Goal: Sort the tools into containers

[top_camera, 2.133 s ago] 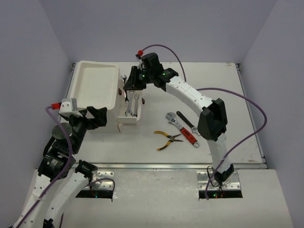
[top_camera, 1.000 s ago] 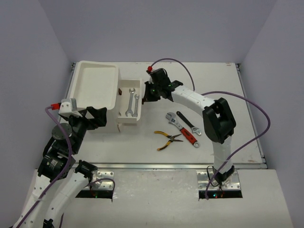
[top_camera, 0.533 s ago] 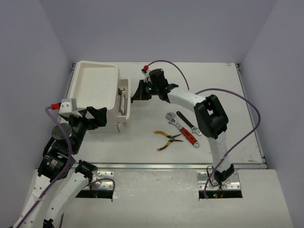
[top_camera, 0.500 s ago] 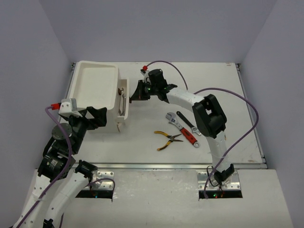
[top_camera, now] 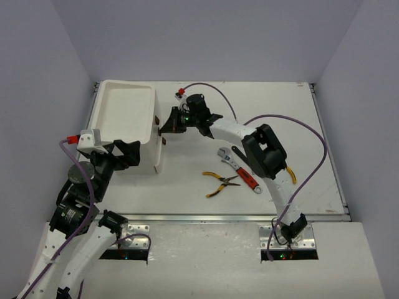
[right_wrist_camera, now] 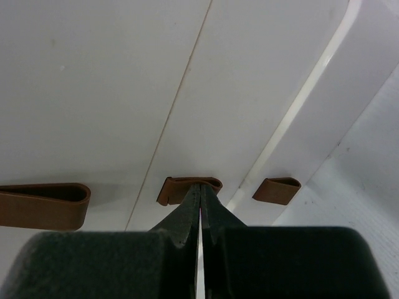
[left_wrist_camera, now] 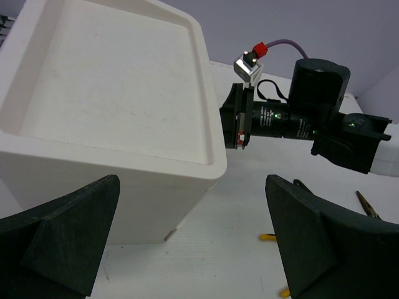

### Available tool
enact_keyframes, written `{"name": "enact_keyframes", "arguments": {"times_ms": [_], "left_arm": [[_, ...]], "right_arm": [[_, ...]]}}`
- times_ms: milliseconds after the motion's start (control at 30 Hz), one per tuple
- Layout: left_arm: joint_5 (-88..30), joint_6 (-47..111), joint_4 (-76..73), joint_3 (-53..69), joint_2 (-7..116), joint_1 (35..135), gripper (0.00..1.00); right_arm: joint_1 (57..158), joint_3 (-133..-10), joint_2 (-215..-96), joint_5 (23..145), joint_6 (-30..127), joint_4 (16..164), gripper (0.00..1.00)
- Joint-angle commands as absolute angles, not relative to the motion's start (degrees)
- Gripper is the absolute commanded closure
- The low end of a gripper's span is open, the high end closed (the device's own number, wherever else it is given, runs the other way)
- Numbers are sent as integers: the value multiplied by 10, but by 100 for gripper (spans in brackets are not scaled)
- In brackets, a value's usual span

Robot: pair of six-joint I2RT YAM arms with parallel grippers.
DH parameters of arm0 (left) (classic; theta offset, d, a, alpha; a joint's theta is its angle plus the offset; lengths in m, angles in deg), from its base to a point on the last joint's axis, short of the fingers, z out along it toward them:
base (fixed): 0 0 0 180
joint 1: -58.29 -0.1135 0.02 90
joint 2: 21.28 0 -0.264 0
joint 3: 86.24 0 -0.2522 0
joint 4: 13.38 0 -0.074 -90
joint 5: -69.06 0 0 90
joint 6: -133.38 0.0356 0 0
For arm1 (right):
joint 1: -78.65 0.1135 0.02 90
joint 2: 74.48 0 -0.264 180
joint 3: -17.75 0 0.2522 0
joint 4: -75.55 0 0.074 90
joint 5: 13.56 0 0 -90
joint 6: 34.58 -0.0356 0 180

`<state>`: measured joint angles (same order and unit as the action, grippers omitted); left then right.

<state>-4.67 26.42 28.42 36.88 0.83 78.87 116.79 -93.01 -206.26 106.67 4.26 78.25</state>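
- Pale grey bench [top_camera: 299, 124]: carries everything, with four unsorted tools right of centre.
- Tall white plastic box with a shallow tray top [top_camera: 124, 115]: far left. Drawer fronts look flush and the tray is bare.
- Left claw [left_wrist_camera: 192, 187]: spread wide and empty beside the box's near wall, apparently on standby.
- Right claw [right_wrist_camera: 200, 187]: pinched fully together, gripping nothing, pointed at the drawer face.
- Red-handled adjustable wrench [top_camera: 240, 171], slim black wrench [top_camera: 246, 161], yellow-handled pliers [top_camera: 219, 182]: close together within the right arm's reach.
- Small dark-red knob [right_wrist_camera: 173, 188]: the right claw's tips meet it, likely seating that drawer.

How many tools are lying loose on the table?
4: yellow-handled pliers, red-handled adjustable wrench right of them, black wrench partly under the right arm, another yellow-handled tool right of that arm. More may be hidden.
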Motion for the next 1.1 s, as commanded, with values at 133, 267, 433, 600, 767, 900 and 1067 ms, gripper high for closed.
{"name": "enact_keyframes", "arguments": {"times_ms": [133,267,433,600,767,900,1067], "left_arm": [[-49,269,257,368,9,784,0],[-51,270,256,368,10,784,0],[-51,270,256,368,14,785,0],[-49,270,256,368,16,784,0],[-51,271,255,368,19,784,0],[-53,271,255,368,19,784,0],[-57,273,254,368,20,784,0]], "right_arm": [[1161,-801,-2002,1062,34,696,86],[1126,-716,-1982,1119,10,596,60],[1120,-729,-2028,1200,9,562,44],[1120,-783,-2103,1231,-7,541,41],[1120,-856,-2165,1256,-56,506,41],[1122,-868,-2190,1249,-91,467,43],[1123,-895,-2228,1264,-129,420,46]]}}
